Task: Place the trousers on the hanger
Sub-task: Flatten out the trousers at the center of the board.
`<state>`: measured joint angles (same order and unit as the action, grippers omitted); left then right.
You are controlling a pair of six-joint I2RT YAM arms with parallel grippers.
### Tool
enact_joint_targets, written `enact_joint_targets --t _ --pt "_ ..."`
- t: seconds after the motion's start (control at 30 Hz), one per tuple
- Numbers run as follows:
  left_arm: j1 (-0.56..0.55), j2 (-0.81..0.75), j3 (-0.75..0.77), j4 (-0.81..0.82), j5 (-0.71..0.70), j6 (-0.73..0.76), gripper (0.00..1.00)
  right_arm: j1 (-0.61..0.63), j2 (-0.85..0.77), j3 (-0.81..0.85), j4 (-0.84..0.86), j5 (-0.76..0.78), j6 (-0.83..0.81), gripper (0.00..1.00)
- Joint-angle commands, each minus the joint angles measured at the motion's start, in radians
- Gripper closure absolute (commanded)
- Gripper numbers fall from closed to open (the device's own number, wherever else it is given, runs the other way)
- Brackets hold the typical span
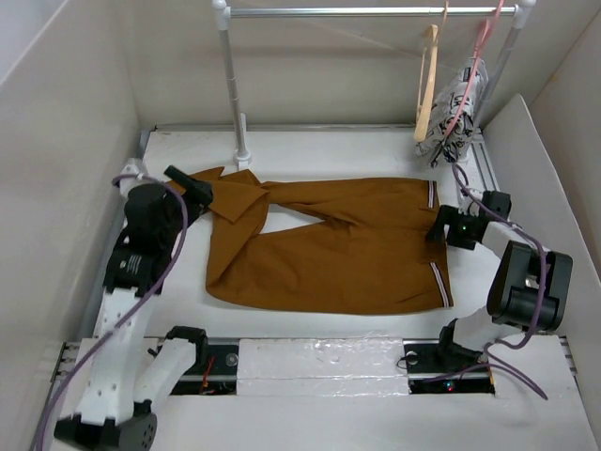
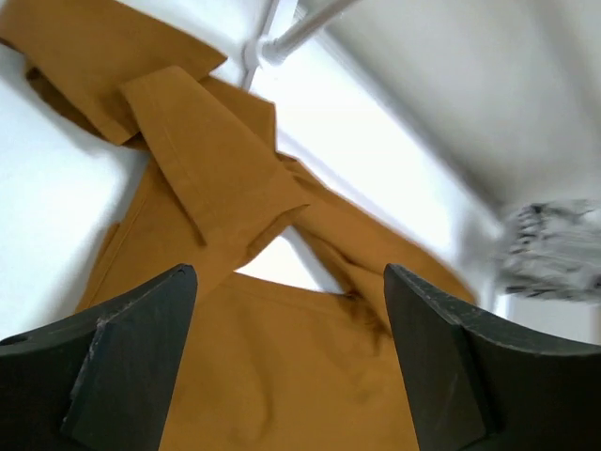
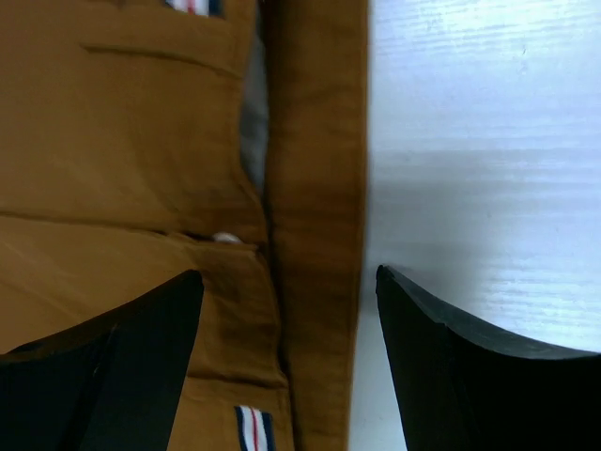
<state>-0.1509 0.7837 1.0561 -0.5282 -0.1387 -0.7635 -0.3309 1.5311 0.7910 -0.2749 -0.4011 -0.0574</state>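
The left gripper is held spread over the leg ends of the rust-brown fabric trousers, laid flat on the white table. The light tan wooden hanger is hung on the rail behind. The right gripper is spread, seemingly just above the waistband; a pale button is shown only in its wrist view.

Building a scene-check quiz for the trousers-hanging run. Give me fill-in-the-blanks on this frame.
1. The trousers lie flat on the ____.
2. The wooden hanger hangs from the rail and carries ____ clothing.
3. The right gripper is at the trousers' ____ end.
4. The left gripper, like the right, is ____.
Missing words: table; no; waistband; open.
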Motion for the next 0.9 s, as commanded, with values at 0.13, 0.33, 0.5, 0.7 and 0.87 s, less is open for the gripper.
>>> enact_joint_targets --t 0.13,0.33,0.5,0.7,0.87 --pt "-0.009 0.386 -0.021 0.175 0.134 0.205 0.21 0.006 0.02 -0.093 0.022 -0.161 -0.047 0.23" --pt "-0.047 0.424 -0.119 0.226 0.208 0.227 0.17 -0.035 0.005 -0.131 0.054 -0.205 -0.004 0.93" --pt "-0.047 0.399 -0.139 0.201 0.212 0.283 0.17 -0.147 -0.164 -0.052 -0.065 -0.096 0.002 1.0" --pt "-0.186 0.405 -0.036 0.143 0.053 0.368 0.16 -0.255 -0.259 0.14 -0.224 0.114 -0.045 1.0" --pt "-0.464 0.54 0.057 0.097 -0.143 0.334 0.13 -0.273 -0.193 0.198 -0.236 0.07 -0.047 0.4"
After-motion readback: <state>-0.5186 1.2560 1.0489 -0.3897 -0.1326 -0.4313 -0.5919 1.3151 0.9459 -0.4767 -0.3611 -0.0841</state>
